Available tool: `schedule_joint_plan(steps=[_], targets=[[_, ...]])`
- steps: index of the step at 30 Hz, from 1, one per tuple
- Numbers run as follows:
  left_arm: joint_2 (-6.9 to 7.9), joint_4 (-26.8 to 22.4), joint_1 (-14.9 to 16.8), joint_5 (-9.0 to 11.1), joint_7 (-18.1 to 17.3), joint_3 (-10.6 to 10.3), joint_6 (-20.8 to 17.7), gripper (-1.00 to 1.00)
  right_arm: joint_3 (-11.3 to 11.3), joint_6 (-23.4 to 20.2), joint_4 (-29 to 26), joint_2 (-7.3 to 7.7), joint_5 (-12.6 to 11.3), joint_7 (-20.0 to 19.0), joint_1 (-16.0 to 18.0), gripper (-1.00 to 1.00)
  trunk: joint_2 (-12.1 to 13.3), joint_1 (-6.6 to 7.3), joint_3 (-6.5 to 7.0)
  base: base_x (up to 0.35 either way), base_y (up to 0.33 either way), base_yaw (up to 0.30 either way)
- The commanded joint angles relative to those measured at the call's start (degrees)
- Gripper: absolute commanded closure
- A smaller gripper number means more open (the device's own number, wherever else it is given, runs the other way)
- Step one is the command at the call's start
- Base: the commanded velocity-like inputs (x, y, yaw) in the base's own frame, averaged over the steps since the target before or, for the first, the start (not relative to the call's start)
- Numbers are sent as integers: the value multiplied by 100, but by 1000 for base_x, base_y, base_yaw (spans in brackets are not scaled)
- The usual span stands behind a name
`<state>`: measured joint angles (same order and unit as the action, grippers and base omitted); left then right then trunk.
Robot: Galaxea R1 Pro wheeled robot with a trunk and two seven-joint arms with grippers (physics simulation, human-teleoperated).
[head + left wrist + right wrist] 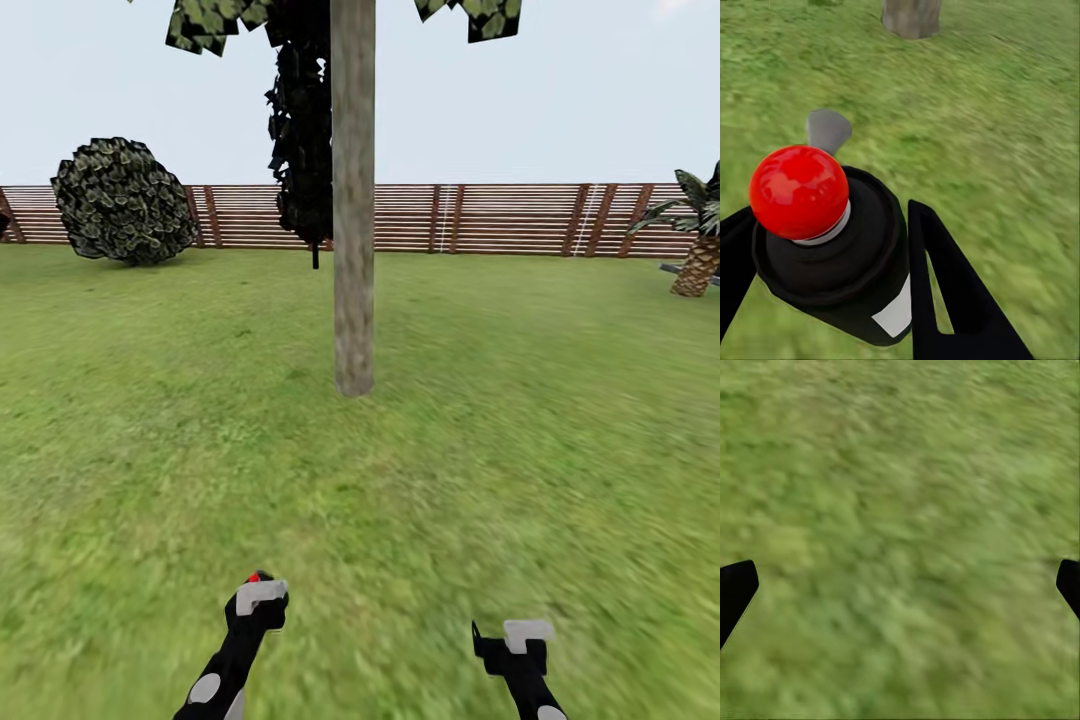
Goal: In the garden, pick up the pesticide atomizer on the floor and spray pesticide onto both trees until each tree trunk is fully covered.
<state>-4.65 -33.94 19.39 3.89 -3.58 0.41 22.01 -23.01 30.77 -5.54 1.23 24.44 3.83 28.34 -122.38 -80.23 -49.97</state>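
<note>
grass (520,450) runs flat and blurred to a slatted brown fence (500,215), with a round bush (125,200) and a scaly palm (697,262) at the edges. one trunk (352,250), a straight mottled grey-brown column, stands well ahead, with no white specks visible on it. the left gripper (832,247) is closed around the atomizer (840,262), a black cylinder with a glossy red ball top and a white label patch. the right gripper (900,585) hangs wide open over grass, empty. pickup looks done; this reads as the approach. next: close in and aim the nozzle at the bark.
</note>
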Motion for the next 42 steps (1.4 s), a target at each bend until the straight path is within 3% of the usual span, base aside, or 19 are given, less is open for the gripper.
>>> schedule_joint_plan(steps=[1,42], targets=[[-1,3,3,42,-38,4,14,100,-20,17,9,0,61,39,5,-100,-2,-3,-5,350,0,0],[17,16,3,59,-20,96,41,100,-11,17,-28,18,70,40,5,-100,-2,-3,-5,350,5,0]])
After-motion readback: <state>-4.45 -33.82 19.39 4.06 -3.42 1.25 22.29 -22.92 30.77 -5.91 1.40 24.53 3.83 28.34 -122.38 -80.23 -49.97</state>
